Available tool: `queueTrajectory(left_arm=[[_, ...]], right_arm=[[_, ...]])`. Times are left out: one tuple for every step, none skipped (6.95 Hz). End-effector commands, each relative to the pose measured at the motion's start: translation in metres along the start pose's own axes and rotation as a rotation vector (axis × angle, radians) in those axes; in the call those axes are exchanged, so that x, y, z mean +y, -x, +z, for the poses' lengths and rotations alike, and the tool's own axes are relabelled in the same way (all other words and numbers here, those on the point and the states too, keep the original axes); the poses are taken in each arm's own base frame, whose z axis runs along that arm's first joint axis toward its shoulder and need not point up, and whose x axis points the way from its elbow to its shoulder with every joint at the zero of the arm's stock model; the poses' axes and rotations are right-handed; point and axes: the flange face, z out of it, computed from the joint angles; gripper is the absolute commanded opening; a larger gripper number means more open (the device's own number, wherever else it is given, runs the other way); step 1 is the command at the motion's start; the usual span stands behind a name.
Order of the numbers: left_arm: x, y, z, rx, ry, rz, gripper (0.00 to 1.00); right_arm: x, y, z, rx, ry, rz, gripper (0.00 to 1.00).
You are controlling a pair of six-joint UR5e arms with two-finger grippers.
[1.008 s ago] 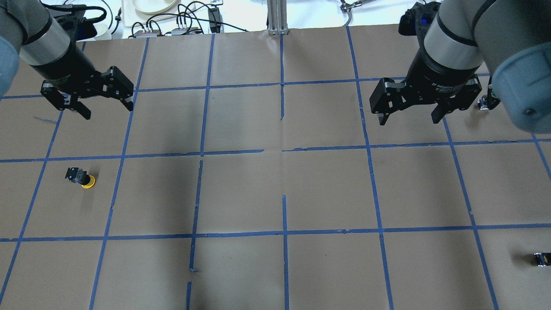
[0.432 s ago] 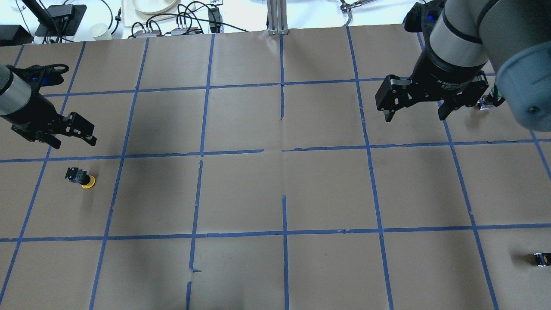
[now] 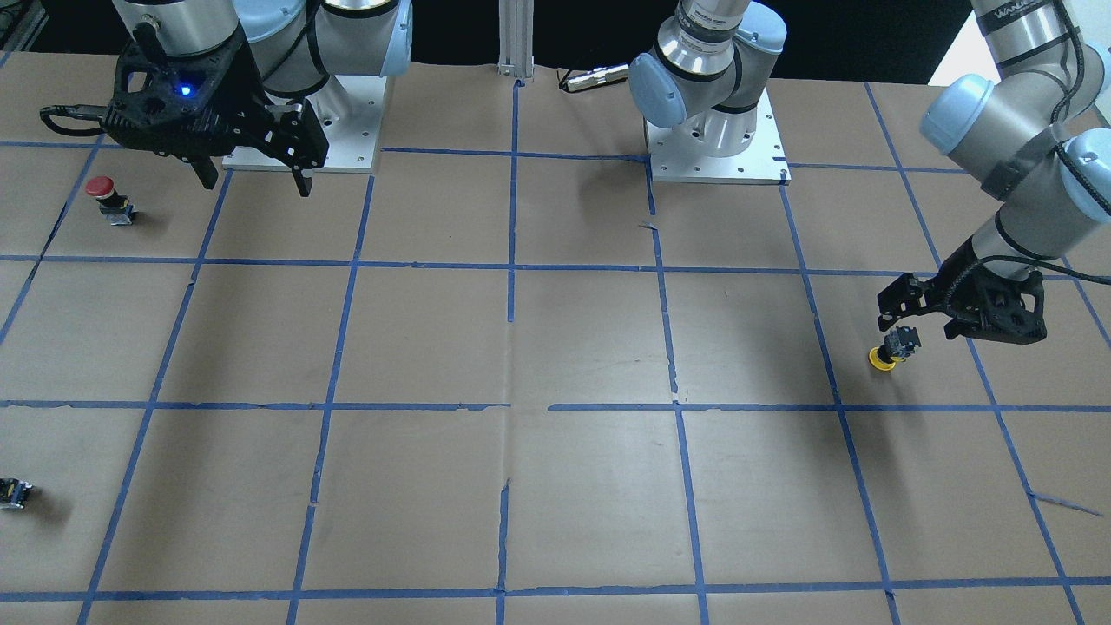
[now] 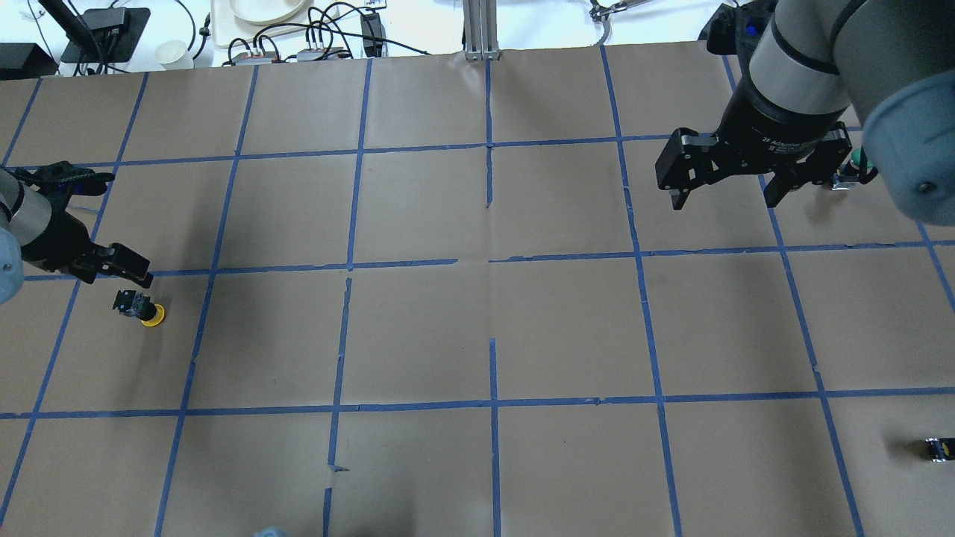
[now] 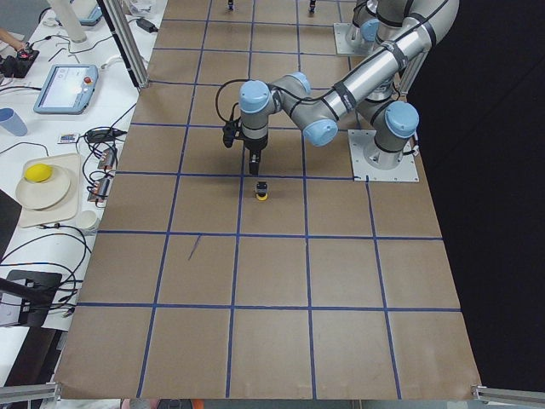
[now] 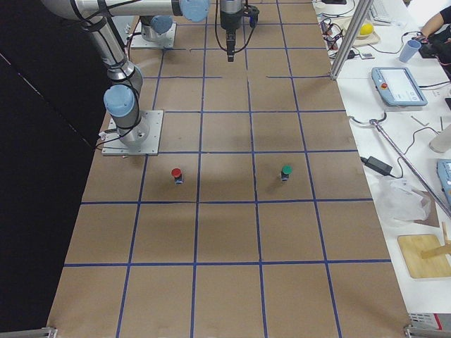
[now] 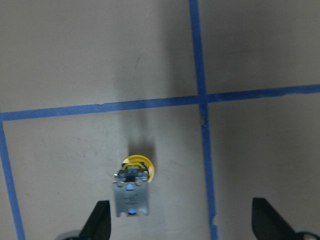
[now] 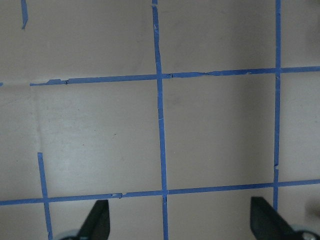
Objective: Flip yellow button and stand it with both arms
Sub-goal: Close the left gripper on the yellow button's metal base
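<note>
The yellow button (image 4: 142, 307) stands upside down on the brown paper at the left, its yellow cap toward the lower right of the overhead view and its black-and-grey body toward the upper left. It also shows in the front view (image 3: 892, 347), the left side view (image 5: 262, 189) and the left wrist view (image 7: 132, 187). My left gripper (image 4: 112, 270) hangs open just behind it, apart from it (image 3: 924, 325). In the wrist view (image 7: 182, 225) the button sits ahead, close to the left finger. My right gripper (image 4: 725, 198) is open and empty, high at the far right (image 3: 256, 182).
A red-capped button (image 3: 104, 193) stands near my right gripper. A green-capped button (image 6: 285, 171) stands beside it, partly hidden by the right arm overhead. The red-capped button stands at the right edge overhead, its cap out of view. Blue tape lines grid the paper.
My left gripper has dropped and swung from high at the back left to just behind the yellow button. My right gripper has shifted slightly right. The button has not moved.
</note>
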Motion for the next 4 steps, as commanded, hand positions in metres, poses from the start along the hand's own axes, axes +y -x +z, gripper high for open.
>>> queueTrajectory(left_arm=[[0.010, 0.010, 0.023, 0.015, 0.025, 0.012, 0.99], [0.008, 0.013, 0.029, 0.023, 0.035, -0.002, 0.98], [0.006, 0.014, 0.036, 0.030, 0.040, -0.004, 0.97], [0.006, 0.015, 0.038, 0.023, 0.033, -0.004, 0.94]], right_arm=[[-0.002, -0.008, 0.001, 0.001, 0.007, 0.019, 1.00], [-0.003, -0.009, 0.003, 0.001, 0.012, 0.019, 1.00], [-0.003, -0.010, 0.003, 0.001, 0.009, 0.025, 1.00], [-0.003, -0.010, 0.003, 0.003, 0.010, 0.028, 1.00]])
